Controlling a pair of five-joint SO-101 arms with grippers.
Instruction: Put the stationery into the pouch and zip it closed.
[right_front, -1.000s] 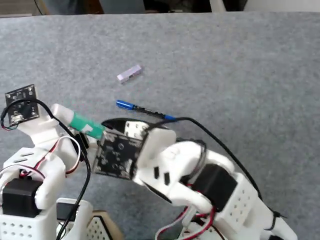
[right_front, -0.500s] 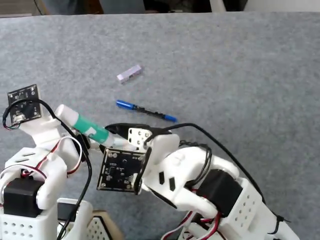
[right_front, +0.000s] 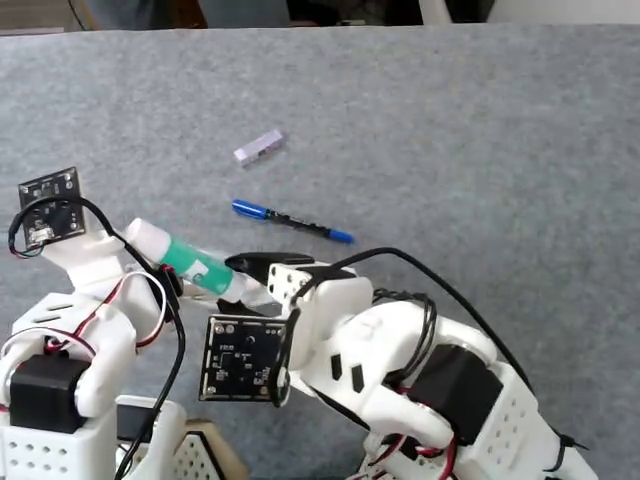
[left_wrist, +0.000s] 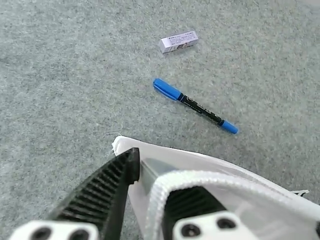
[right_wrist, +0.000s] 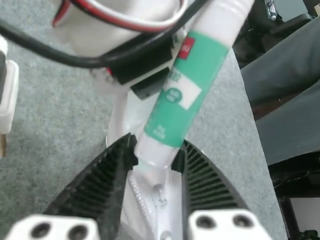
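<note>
A green and white glue stick (right_front: 190, 262) lies slanted between the two arms, and my right gripper (right_front: 256, 277) is shut on its lower end. In the right wrist view the glue stick (right_wrist: 187, 85) rises from between the black fingers (right_wrist: 107, 172) of the right gripper (right_wrist: 155, 150), right above the white pouch's zipper (right_wrist: 159, 200). My left gripper (left_wrist: 137, 167) is shut on the rim of the white pouch (left_wrist: 215, 172). A blue pen (right_front: 290, 222) and a pale purple eraser (right_front: 258, 147) lie on the grey cloth farther out; the pen (left_wrist: 195, 106) and eraser (left_wrist: 178, 41) also show from the left wrist.
Grey cloth (right_front: 480, 140) covers the whole table, with open room to the right and at the far side. The left arm's base (right_front: 60, 370) and the right arm's body (right_front: 420, 380) crowd the near edge. Cables (right_front: 400, 262) loop over the right arm.
My right gripper has drawn back toward the near edge with the glue stick, which slid to the right and lower. The left arm, pen and eraser stayed put.
</note>
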